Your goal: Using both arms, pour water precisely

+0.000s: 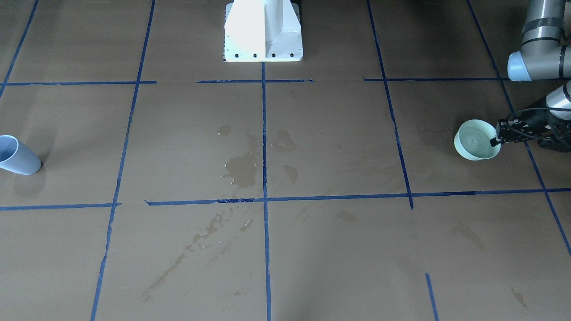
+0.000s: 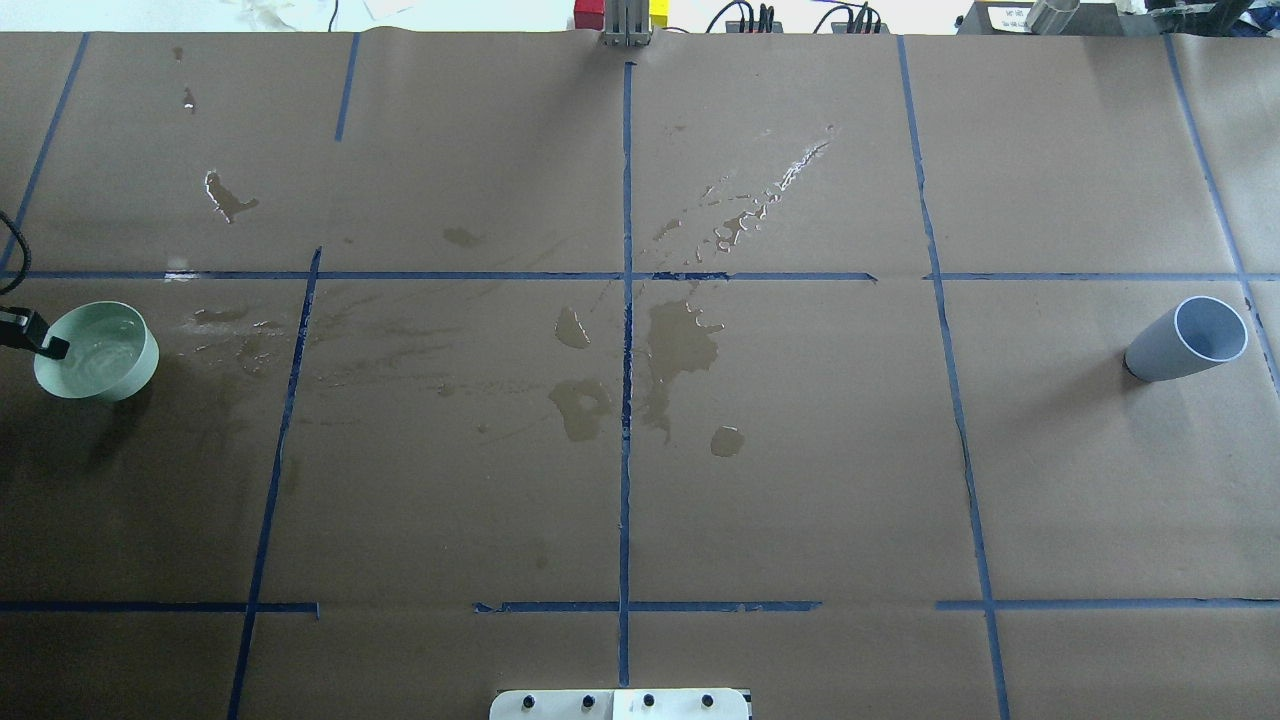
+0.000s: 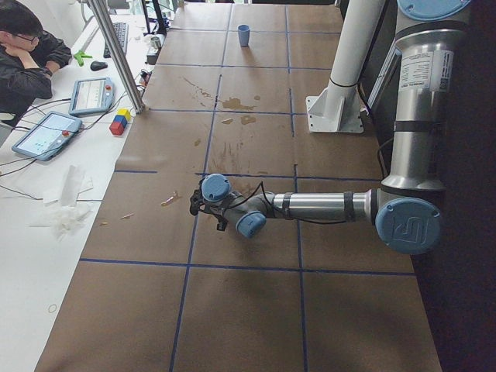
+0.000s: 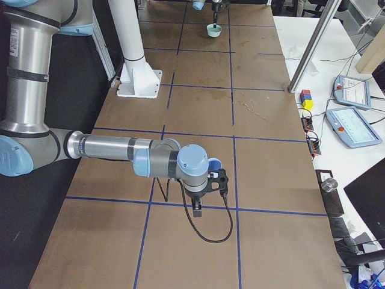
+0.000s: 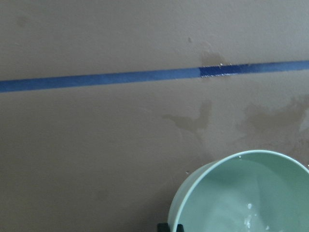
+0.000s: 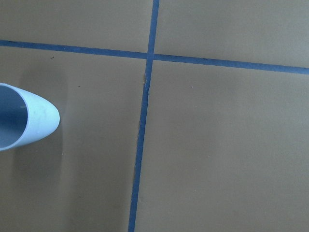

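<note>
A pale green bowl [image 1: 476, 141] is just above the table's left end and holds water [image 1: 473, 141], a faint glossy sheen. It also shows from overhead [image 2: 97, 352] and in the left wrist view [image 5: 241, 193]. My left gripper [image 1: 495, 139] is shut on the bowl's rim, with one finger inside and one outside. A light blue cup [image 2: 1188, 340] stands upright at the right end, and its rim shows in the right wrist view [image 6: 29, 121]. My right gripper [image 4: 216, 179] is high above the table, near the cup. I cannot tell whether it is open or shut.
Dark wet stains and glossy puddles [image 2: 680, 340] lie around the table's centre, with a trail of drops [image 2: 760, 200] toward the far edge. The white pedestal base [image 1: 263, 31] stands at the robot's side. Blue tape lines grid the brown paper.
</note>
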Controlling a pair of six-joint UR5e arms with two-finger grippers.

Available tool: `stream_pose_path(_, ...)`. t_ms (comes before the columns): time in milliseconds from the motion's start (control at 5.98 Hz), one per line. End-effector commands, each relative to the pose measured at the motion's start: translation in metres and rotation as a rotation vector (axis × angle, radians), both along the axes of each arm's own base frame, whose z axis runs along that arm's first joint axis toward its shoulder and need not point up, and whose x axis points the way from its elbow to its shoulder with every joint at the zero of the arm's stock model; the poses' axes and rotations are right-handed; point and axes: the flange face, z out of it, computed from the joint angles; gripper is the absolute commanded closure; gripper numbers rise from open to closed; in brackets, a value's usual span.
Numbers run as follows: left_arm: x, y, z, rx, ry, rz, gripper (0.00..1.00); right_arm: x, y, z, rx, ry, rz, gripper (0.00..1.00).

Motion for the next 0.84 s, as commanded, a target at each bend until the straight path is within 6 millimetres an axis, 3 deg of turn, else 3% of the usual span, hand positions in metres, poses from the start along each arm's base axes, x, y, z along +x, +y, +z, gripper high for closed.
stream_pose_path(0, 0.0189, 0.0063, 0.0016, 0.0, -0.002, 0.04, 0.93, 0.0, 0.0002, 0.0001, 0.001, 0.0, 0.0, 0.0)
stream_pose_path(167, 0.021, 0.0075, 0.0055, -0.005, -0.006, 0.045, 0.92, 0.0, 0.0001, -0.0006, 0.002, 0.0, 0.0, 0.0)
stream_pose_path(335, 0.0217, 0.0078, 0.0055, -0.004, -0.006, 0.048, 0.73, 0.0, 0.0001, -0.0006, 0.002, 0.0, 0.0, 0.0)
stream_pose_path(502, 0.0221, 0.0073, 0.0046, -0.005, -0.004, 0.048, 0.34, 0.0, 0.0001, -0.0006, 0.002, 0.0, 0.0, 0.0)
stream_pose_path(669, 0.0226, 0.0065, 0.0015, 0.001, -0.001, 0.048, 0.02, 0.0001, -0.0006, -0.0013, 0.004, 0.0, 0.0, 0.0)
